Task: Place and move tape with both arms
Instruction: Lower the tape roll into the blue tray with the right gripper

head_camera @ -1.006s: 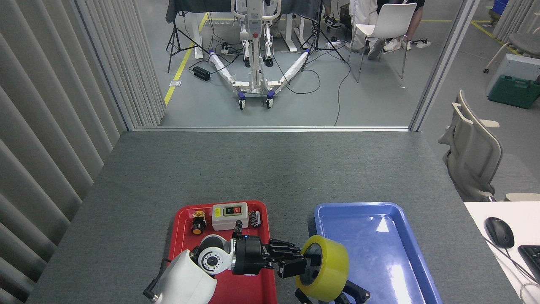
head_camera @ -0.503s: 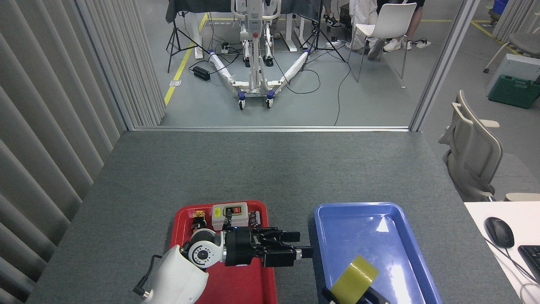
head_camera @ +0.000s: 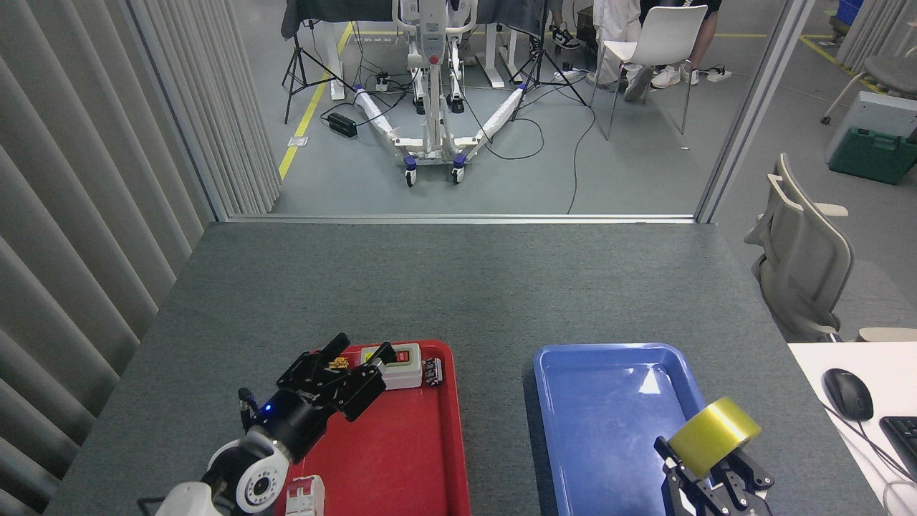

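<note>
- Right black multi-finger gripper [head_camera: 706,466] grasps the wide translucent yellow tape roll [head_camera: 714,436] over the blue plastic tray [head_camera: 609,401].
- Left black gripper [head_camera: 342,373], fingers spread and empty, above the red tray [head_camera: 401,459].

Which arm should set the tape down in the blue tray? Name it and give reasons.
The right. Its gripper already holds the yellow tape roll at the blue tray's right edge. The left gripper is open and empty over the red tray, away from the tape.
</note>
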